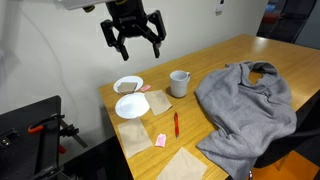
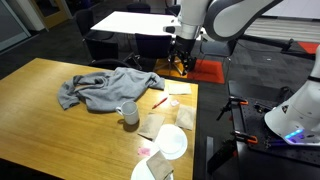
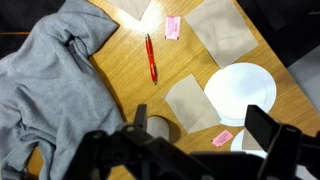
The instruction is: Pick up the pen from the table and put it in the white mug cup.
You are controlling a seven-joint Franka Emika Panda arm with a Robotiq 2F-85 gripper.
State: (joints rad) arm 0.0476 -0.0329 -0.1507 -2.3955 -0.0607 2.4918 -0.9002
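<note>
The thin red pen (image 1: 176, 124) lies on the light-brown wooden table (image 1: 225, 55) beside a grey cloth. It also shows in an exterior view (image 2: 160, 101) and in the wrist view (image 3: 151, 57). The white mug cup (image 1: 179, 83) stands upright near the table's middle, empty as far as I can tell; it shows in an exterior view (image 2: 130, 113) and partly in the wrist view (image 3: 158, 128). My gripper (image 1: 138, 48) hangs high above the table's end, open and empty, well apart from the pen and the mug. It shows in an exterior view (image 2: 180, 65) and in the wrist view (image 3: 203, 140).
A crumpled grey cloth (image 1: 245, 110) covers much of the table beside the pen. Two flat white plates (image 1: 131, 105), brown napkins (image 1: 132, 132) and small pink packets (image 1: 160, 139) lie near the table's end.
</note>
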